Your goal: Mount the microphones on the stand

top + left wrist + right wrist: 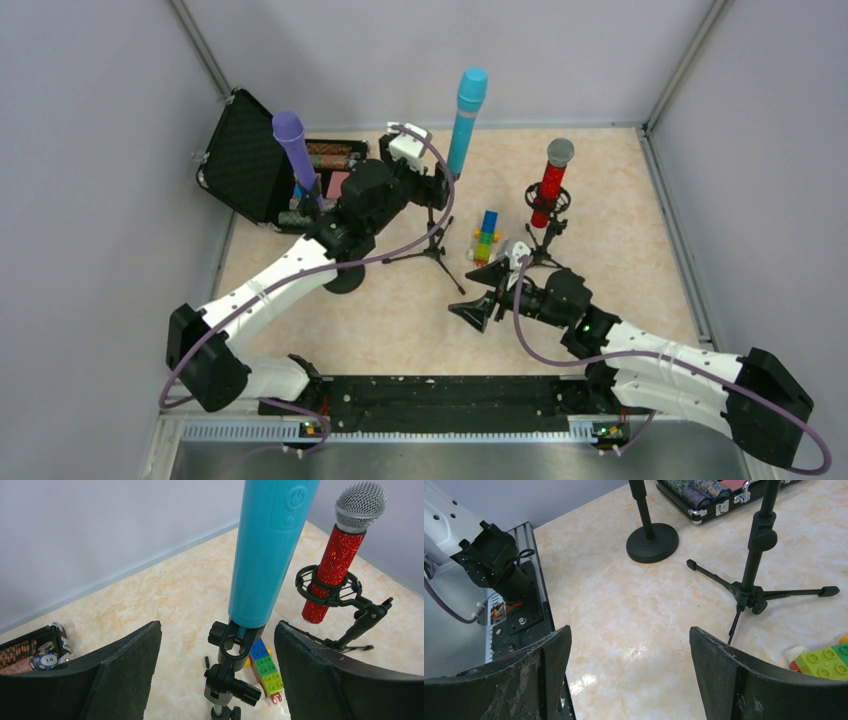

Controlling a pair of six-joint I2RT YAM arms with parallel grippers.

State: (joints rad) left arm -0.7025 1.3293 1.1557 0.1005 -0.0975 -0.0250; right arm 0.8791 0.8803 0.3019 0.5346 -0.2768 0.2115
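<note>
Blue microphone [270, 550]: upright in the stand clip [235, 645], counter's 12 o'clock.
Others: purple microphone [292, 140] at 10 o'clock, red microphone [548, 185] at 2 o'clock, both on stands.
Left pincer [217, 625]: wide, flanking the clip, touching nothing.
Right pincer [630, 630]: wide, empty, low over the counter [634, 595].
Handling: probably light, stiff, smooth plastic; grip mid-barrel.
Writing: "10" on a chip [48, 659]; no brand legible.

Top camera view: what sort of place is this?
Probably a robot test booth, not a stage: plain grey walls box in a marble-look tabletop, two robot arms are bolted at its edge, with toy microphones on stands.
</note>
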